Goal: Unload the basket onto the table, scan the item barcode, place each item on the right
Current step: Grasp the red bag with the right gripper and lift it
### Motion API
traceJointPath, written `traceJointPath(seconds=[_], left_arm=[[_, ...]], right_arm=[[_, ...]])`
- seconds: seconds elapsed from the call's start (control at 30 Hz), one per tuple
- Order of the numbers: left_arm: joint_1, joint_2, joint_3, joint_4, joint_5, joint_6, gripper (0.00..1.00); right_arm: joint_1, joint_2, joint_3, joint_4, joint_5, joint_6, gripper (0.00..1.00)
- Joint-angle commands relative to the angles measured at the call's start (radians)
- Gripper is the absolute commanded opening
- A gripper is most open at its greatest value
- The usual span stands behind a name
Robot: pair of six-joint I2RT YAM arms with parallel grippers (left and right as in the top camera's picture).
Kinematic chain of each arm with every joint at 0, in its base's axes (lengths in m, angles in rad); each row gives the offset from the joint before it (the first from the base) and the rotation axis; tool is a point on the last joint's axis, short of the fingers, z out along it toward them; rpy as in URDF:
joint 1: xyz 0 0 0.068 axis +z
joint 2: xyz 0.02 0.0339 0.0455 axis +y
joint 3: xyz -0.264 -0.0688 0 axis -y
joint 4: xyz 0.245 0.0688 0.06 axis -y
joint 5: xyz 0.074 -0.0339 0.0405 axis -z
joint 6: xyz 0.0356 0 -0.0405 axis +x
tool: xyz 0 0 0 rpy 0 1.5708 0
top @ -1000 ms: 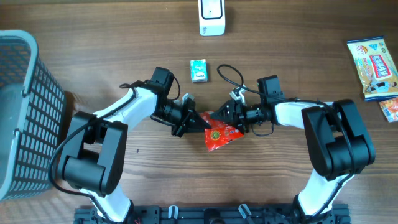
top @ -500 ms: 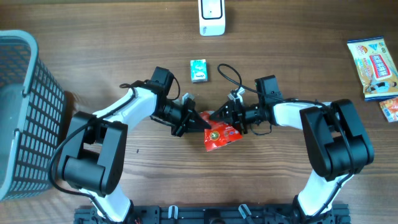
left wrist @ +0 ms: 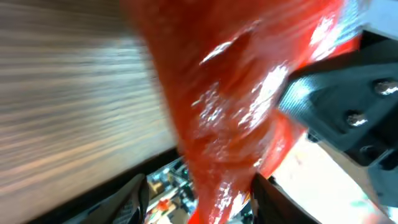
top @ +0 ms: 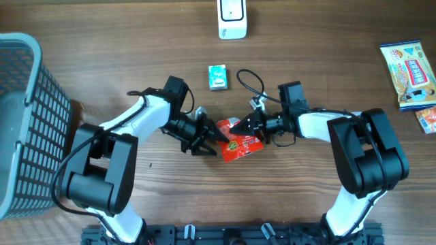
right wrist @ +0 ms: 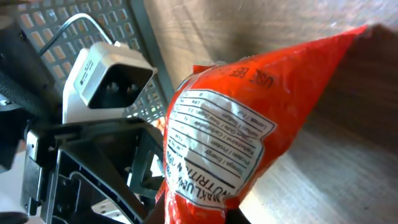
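Glossy red foil packet, matt wood-grain table, plastic mesh basket

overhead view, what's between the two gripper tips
A shiny red foil snack packet spans the gap from left gripper to right gripper, clearest in the overhead view.

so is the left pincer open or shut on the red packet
Open: overhead, the left pincer shows spread fingers at the red packet, which the right pincer grips.
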Motion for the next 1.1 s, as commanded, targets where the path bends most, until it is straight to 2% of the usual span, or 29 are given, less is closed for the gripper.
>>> traceJointPath(seconds=[0.0,0.1,0.2,0.3,0.37,0.4,0.43,0.57,0.77,0.87,1.0,1.07], left_arm=[[0.039,-0.016,0.016,-0.138,-0.195,0.076,0.46],[0.089,-0.019,0.070,-0.282,-0.345,0.108,0.43],[0.109,-0.046,0.114,-0.343,-0.413,0.132,0.45],[0.107,-0.116,0.145,-0.350,-0.507,0.131,0.46],[0.107,-0.172,0.146,-0.326,-0.586,0.110,0.46],[0.107,-0.195,0.146,-0.309,-0.633,0.089,0.49],[0.107,-0.208,0.146,-0.289,-0.667,0.086,1.00],[0.107,-0.211,0.146,-0.207,-0.735,0.086,1.00],[0.107,-0.211,0.146,-0.100,-0.735,0.086,1.00],[0.107,-0.211,0.146,-0.085,-0.735,0.086,1.00],[0.107,-0.211,0.146,-0.085,-0.735,0.086,1.00],[0.107,-0.211,0.146,-0.085,-0.735,0.086,1.00]], right_arm=[[-0.022,-0.004,0.035,0.009,0.007,-0.051,0.04],[-0.025,-0.016,0.074,-0.034,0.097,-0.097,0.04],[-0.025,-0.062,0.131,-0.224,0.300,-0.217,0.04],[-0.025,-0.145,0.249,-0.513,0.551,-0.376,0.04],[-0.025,-0.209,0.290,-0.599,0.633,-0.449,0.04],[-0.025,-0.253,0.298,-0.616,0.647,-0.508,0.04],[-0.025,-0.304,0.298,-0.620,0.658,-0.564,0.04],[-0.016,-0.456,0.298,-0.607,0.665,-0.720,0.04],[-0.016,-0.480,0.293,-0.498,0.624,-0.764,0.04],[-0.016,-0.450,0.270,-0.357,0.499,-0.780,0.04],[-0.016,-0.406,0.232,-0.142,0.206,-0.956,0.04],[-0.016,-0.380,0.231,-0.073,0.185,-0.986,0.04]])
